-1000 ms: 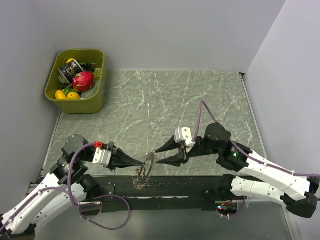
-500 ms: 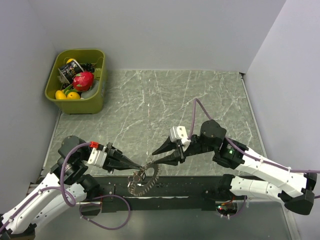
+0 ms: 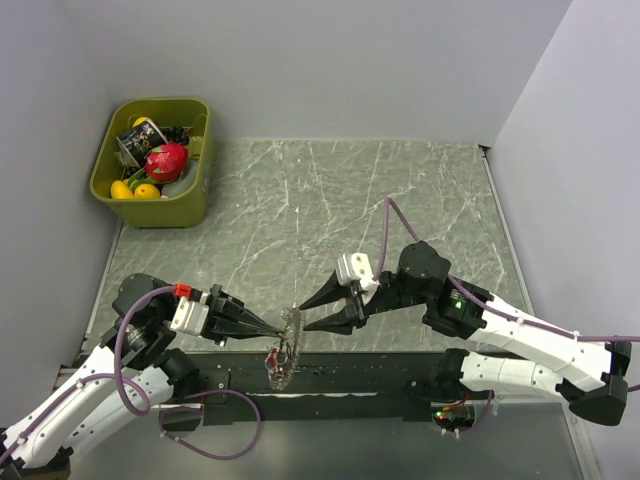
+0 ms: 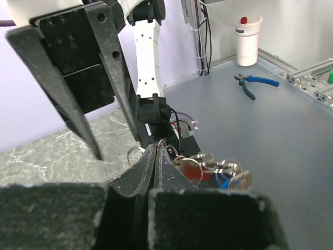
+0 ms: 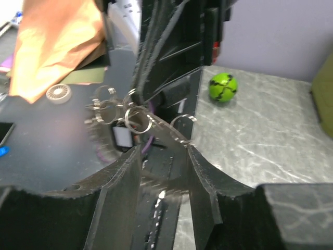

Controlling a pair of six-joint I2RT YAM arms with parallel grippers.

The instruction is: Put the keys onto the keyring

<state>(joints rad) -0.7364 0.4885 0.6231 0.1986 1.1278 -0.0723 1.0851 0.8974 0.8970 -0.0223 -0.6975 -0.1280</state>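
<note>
Now my left jaws pinch the ring; my right jaws, wide, sit just right of it.

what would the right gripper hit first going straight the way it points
Most likely the thin metal keyring strung with small grey keys, hanging just ahead of the right gripper and pinched in the left gripper; depth is unclear.

Even, soft light overhead — wrist views blur up close.
</note>
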